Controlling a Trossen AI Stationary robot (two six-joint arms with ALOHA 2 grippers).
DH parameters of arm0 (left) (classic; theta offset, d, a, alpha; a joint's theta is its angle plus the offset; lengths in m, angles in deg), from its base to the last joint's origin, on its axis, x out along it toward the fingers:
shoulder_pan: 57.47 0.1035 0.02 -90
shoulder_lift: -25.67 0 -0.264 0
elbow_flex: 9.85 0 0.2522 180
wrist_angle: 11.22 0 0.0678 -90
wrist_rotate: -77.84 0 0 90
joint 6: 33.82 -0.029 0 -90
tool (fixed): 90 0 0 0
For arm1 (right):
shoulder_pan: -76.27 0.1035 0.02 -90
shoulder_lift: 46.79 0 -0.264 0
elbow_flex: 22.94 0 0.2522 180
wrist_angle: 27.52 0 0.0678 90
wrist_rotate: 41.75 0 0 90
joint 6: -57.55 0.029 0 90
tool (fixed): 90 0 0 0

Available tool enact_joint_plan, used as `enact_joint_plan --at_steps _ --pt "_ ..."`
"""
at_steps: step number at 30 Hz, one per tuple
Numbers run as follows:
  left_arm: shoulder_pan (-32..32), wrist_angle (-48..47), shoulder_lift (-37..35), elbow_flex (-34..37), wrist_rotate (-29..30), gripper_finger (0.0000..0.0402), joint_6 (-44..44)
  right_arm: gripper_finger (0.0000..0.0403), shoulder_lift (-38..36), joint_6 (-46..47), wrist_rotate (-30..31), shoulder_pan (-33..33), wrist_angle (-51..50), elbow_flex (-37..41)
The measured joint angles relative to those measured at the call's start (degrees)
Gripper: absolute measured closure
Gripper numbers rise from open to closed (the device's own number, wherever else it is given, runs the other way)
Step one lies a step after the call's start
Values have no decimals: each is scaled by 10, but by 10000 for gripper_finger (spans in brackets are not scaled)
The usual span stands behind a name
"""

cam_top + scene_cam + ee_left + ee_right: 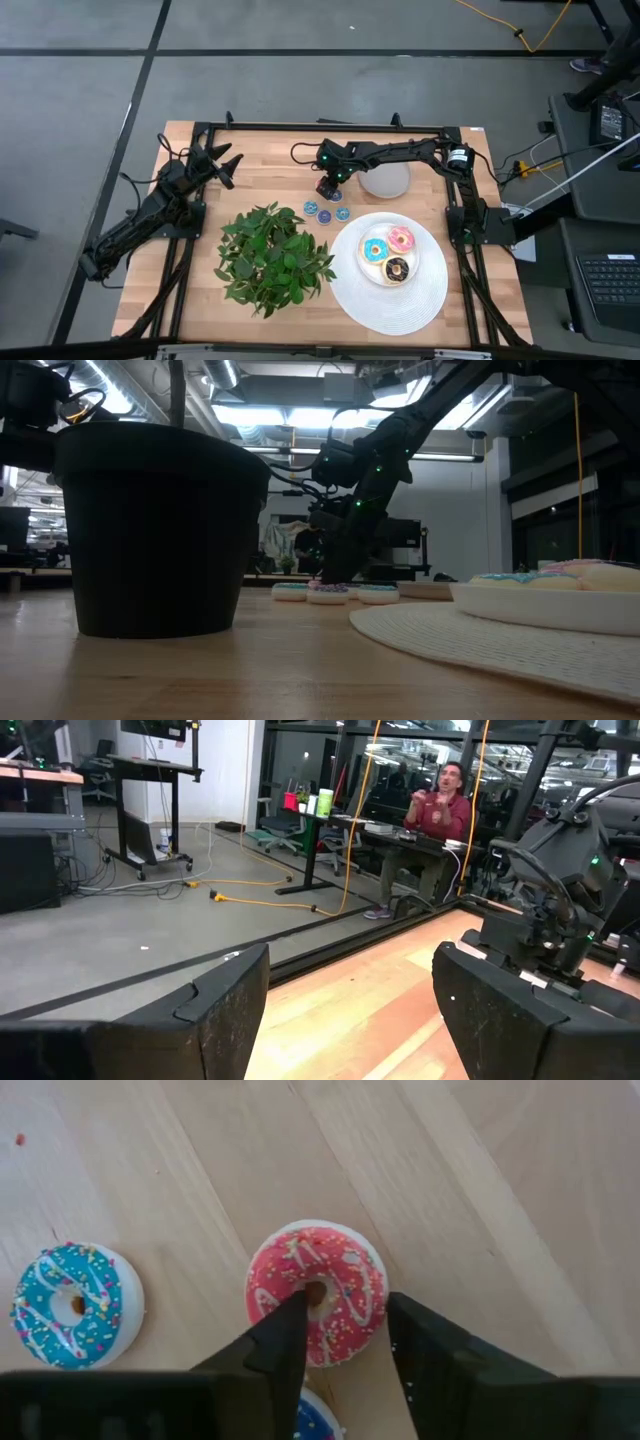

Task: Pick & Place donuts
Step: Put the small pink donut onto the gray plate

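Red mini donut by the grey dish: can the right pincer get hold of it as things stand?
Probably yes. The right pincer is already down over the red mini donut, one finger at its hole, the other at its outer edge, with the side of the ring between them.

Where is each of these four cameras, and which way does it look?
High: overhead, straight down; both arms, table.
Low: table height, across; plant pot, right arm.
Left wrist: outward into room; open left pincer.
Right wrist: down; right pincer straddling red donut.
Shared: high also shows that donut.
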State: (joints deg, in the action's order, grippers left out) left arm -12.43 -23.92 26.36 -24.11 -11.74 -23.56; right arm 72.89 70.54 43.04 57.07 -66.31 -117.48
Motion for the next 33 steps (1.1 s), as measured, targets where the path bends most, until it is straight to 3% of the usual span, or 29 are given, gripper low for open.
enact_joint_plan --at_steps 15,33 --pt "0 0 0 0 0 131 0 347 -1 4 -11 -11 -11 0" --pt "0 0 0 0 0 131 0 353 -63 -98 -2 -21 -84 0"
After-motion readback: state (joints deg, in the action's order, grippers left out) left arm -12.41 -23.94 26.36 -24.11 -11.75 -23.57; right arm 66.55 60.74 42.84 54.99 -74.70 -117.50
